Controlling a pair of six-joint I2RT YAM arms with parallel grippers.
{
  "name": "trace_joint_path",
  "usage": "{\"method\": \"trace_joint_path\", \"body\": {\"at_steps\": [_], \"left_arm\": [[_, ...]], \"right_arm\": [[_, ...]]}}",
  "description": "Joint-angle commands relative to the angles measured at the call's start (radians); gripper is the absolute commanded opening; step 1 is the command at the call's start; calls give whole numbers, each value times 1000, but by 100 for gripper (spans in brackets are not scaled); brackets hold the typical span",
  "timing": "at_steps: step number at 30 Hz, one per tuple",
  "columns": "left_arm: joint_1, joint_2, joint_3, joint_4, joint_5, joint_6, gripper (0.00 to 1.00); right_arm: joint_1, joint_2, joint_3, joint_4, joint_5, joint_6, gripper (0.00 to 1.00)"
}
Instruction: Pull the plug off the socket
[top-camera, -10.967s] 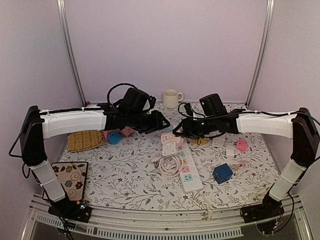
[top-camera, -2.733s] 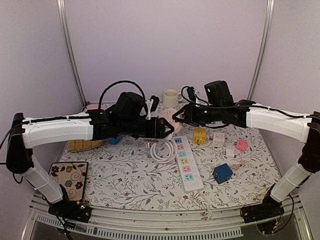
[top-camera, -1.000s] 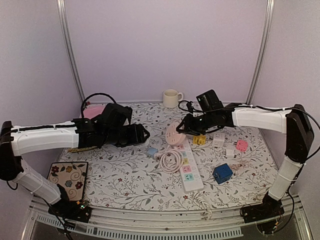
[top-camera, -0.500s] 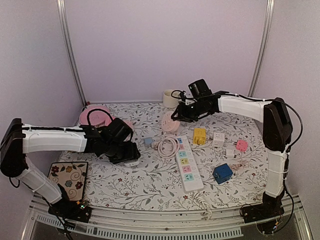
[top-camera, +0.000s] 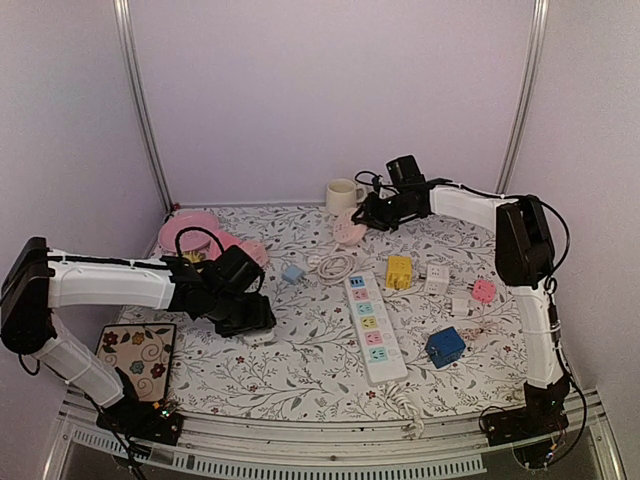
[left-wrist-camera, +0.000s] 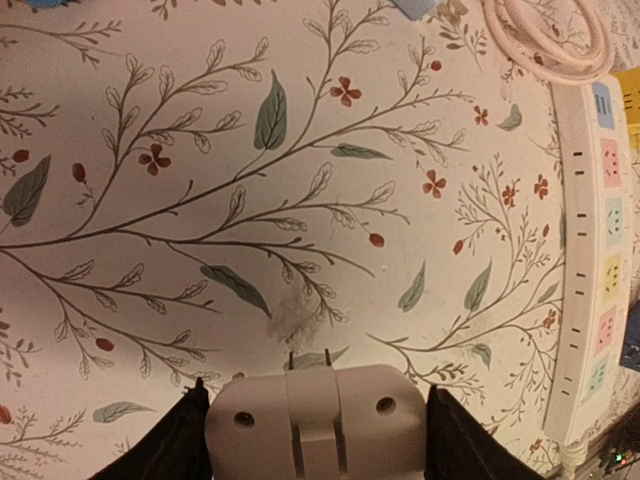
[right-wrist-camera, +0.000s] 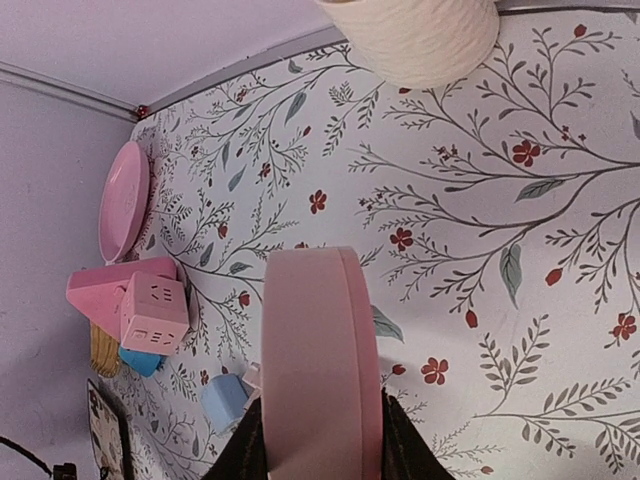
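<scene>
**Top view.** My left claw (top-camera: 252, 322) sits low over the flowered tablecloth (top-camera: 300, 375) at the near left. It is clenched on a white plastic plug (top-camera: 260, 336). My right claw (top-camera: 362, 218) is far back, just beside the cream ceramic mug (top-camera: 342, 194), and grips a pink round plastic socket (top-camera: 349, 229). Plug and socket are well apart, with the coiled white cable (top-camera: 331, 264) lying between them and the long white power strip (top-camera: 371, 326) to the right. From that I judge the pull itself done. What remains is setting the pieces down.

**Left wrist view.** The plug (left-wrist-camera: 318, 420) fills the gap between the dark fingers (left-wrist-camera: 170, 450) and touches both. Its long axis runs across from finger to finger. Two thin prongs point straight out ahead of the claw at the bare cloth (left-wrist-camera: 200, 200). I cannot tell whether the tips touch the cloth. The power strip (left-wrist-camera: 590, 250) lies off to the side, clear of the plug. The next move looks like a short drop onto the cloth, and the left arm is the only one near.

**Right wrist view.** The socket (right-wrist-camera: 318, 360) shows edge-on, pinched by its flat faces. The mug (right-wrist-camera: 415, 30) stands beyond it. I see no plug on it from here.
</scene>
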Motion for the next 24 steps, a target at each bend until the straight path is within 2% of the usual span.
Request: {"method": "trace_joint_path", "body": {"at_steps": [1, 7, 14, 19, 24], "left_arm": [[12, -2, -20, -13, 7, -15, 21], [12, -3, -20, -15, 8, -19, 21], [13, 14, -18, -7, 18, -13, 24], [11, 81, 11, 18, 46, 18, 27], [-12, 177, 101, 35, 60, 67, 27]], "right_arm": [[-72, 28, 37, 82, -41, 62, 4], [-156, 15, -9, 132, -62, 106, 4], [-242, -59, -172, 203, -74, 123, 4], [-268, -101, -273, 221, -78, 115, 10], [-287, -160, -376, 242, -73, 104, 25]]}}
